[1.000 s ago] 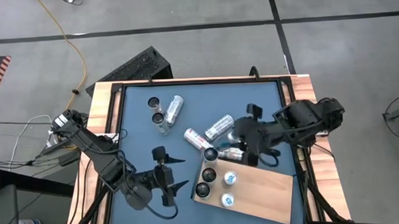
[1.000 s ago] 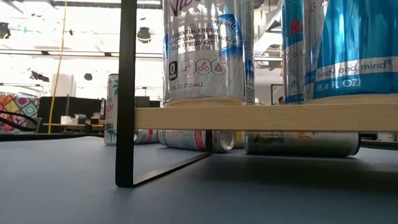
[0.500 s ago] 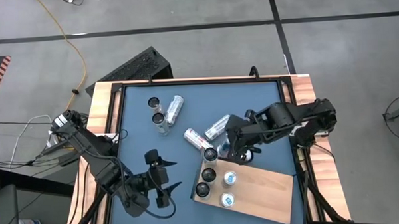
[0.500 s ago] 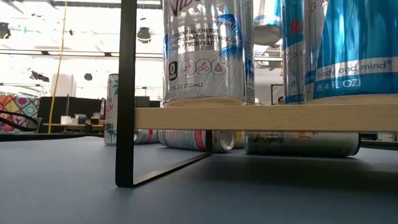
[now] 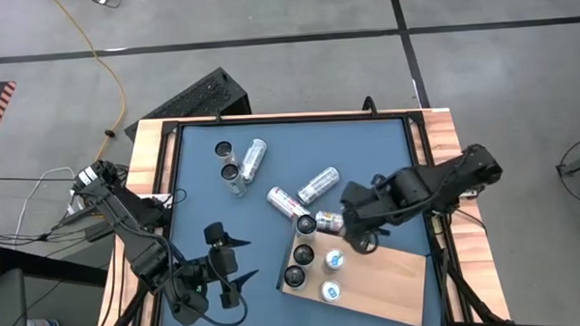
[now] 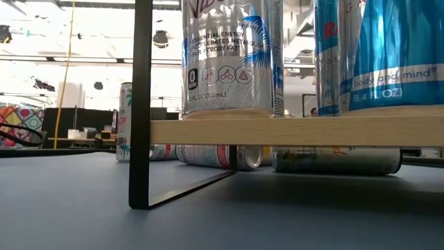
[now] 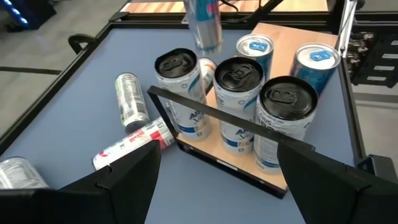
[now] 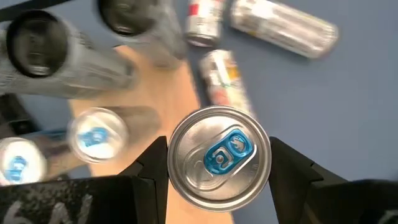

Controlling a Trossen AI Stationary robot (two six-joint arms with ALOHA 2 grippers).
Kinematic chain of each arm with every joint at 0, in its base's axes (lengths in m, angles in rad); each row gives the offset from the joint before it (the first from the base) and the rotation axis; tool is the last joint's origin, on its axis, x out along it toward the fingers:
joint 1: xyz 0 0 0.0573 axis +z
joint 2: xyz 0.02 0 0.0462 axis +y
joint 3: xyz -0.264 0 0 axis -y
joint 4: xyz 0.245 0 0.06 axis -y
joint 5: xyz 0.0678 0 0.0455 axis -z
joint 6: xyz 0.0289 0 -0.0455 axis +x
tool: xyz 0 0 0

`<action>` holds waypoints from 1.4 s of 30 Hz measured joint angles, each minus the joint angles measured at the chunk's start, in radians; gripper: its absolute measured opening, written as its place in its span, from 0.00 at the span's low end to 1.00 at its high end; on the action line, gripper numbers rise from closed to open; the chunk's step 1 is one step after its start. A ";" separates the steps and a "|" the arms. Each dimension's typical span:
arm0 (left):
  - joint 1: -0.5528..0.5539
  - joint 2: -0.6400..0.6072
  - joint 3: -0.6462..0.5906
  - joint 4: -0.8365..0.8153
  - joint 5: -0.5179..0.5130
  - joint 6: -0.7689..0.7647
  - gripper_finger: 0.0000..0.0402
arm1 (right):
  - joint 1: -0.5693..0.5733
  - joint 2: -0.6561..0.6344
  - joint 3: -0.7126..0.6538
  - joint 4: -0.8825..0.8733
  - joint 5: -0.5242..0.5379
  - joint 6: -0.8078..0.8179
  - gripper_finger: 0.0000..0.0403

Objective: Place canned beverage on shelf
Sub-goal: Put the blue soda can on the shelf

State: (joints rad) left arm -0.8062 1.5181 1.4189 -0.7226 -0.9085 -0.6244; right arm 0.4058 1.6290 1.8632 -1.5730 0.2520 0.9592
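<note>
The can is held upright in the right pincer, blue tab up, the fingers closed on its sides. It hangs in the air above the far edge of the shelf, over the boundary between wood and tabletop. The left pincer is parked high over the tabletop beside the shelf, spread wide, nothing in it.

The step in hand is judged to be the carry-in and set-down. The can should be brought further over the bare wood, to the open stretch beside the blue-topped pair, not the crowded corner. It should be kept vertical and lowered straight. Room must be left so that the fingers are not pushed against a neighbour. The grip should be let go only once the base sits flat on the board; a release while it is tilted or half off the edge could mean a roll.

Now the count. On the shelf, five cans are seen standing: three black-topped cans and two blue-topped cans. On the tabletop, two standing cans are seen at the far side, and four lying cans are counted, one of them just beside the shelf. One can is in the air. One shelf, two arms.
</note>
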 joint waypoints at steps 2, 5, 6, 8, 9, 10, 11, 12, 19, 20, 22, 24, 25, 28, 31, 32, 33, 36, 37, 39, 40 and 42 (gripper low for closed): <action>0.000 0.000 0.000 -0.002 -0.013 0.000 0.77 | 0.012 -0.028 -0.028 -0.003 0.010 0.042 0.46; 0.000 0.000 0.000 -0.002 -0.027 0.001 0.77 | 0.017 -0.042 -0.054 0.003 0.032 0.109 0.46; 0.000 0.000 0.000 -0.002 -0.033 0.000 0.77 | 0.017 -0.040 -0.056 0.003 0.039 0.114 0.46; 0.000 0.000 0.000 -0.003 -0.043 -0.007 0.77 | 0.018 -0.036 -0.057 0.004 0.042 0.110 0.46; 0.000 0.000 0.000 -0.002 -0.043 -0.012 0.77 | 0.019 -0.021 -0.055 0.012 0.042 0.106 0.46; 0.000 0.000 0.000 -0.003 -0.042 -0.016 0.77 | 0.016 -0.006 -0.053 0.017 0.044 0.091 0.46; 0.000 0.000 0.000 -0.003 -0.043 -0.017 0.77 | 0.014 0.004 -0.055 0.011 0.049 0.081 0.46; 0.000 0.000 0.000 -0.002 -0.042 -0.017 0.77 | 0.013 0.018 -0.058 0.006 0.049 0.070 0.46; 0.000 0.000 -0.001 -0.006 -0.039 -0.021 0.77 | 0.016 0.076 -0.056 0.095 0.040 -0.033 0.46; 0.000 0.000 -0.001 -0.006 -0.038 -0.021 0.77 | 0.016 0.078 -0.056 0.100 0.040 -0.040 0.46; 0.000 0.000 -0.001 -0.007 -0.038 -0.021 0.77 | 0.016 0.079 -0.056 0.107 0.039 -0.040 0.46; 0.000 0.000 -0.001 -0.006 -0.038 -0.023 0.77 | 0.016 0.079 -0.056 0.112 0.038 -0.035 0.46; 0.000 0.000 -0.001 -0.006 -0.038 -0.024 0.77 | 0.016 0.079 -0.056 0.120 0.039 -0.035 0.46; 0.000 0.000 -0.001 -0.006 -0.038 -0.024 0.77 | 0.016 0.079 -0.056 0.137 0.041 -0.036 0.46; 0.000 0.000 -0.001 -0.006 -0.038 -0.024 0.77 | 0.016 0.079 -0.056 0.152 0.061 -0.034 0.46; 0.000 0.000 -0.001 -0.006 -0.038 -0.024 0.77 | 0.016 0.079 -0.056 0.155 0.065 -0.034 0.46; 0.000 0.000 -0.001 -0.006 -0.038 -0.024 0.77 | 0.016 0.079 -0.056 0.156 0.067 -0.037 0.46; 0.000 0.000 -0.001 -0.006 -0.037 -0.024 0.77 | 0.019 0.079 -0.059 0.155 0.078 -0.041 0.46; 0.000 0.000 -0.001 -0.006 -0.038 -0.024 0.77 | 0.019 0.078 -0.068 0.163 0.086 -0.041 0.46; 0.000 0.000 -0.001 -0.007 -0.037 -0.024 0.77 | 0.019 0.077 -0.098 0.179 0.088 -0.041 0.47; 0.000 0.000 -0.001 -0.008 -0.037 -0.024 0.77 | 0.019 0.078 -0.114 0.180 0.086 -0.038 0.47; 0.000 0.000 -0.001 -0.011 -0.037 -0.024 0.77 | 0.019 0.079 -0.137 0.188 0.070 -0.037 0.47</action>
State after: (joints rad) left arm -0.8059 1.5181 1.4181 -0.7340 -0.9457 -0.6479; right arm 0.4252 1.7084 1.7261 -1.3850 0.3216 0.9223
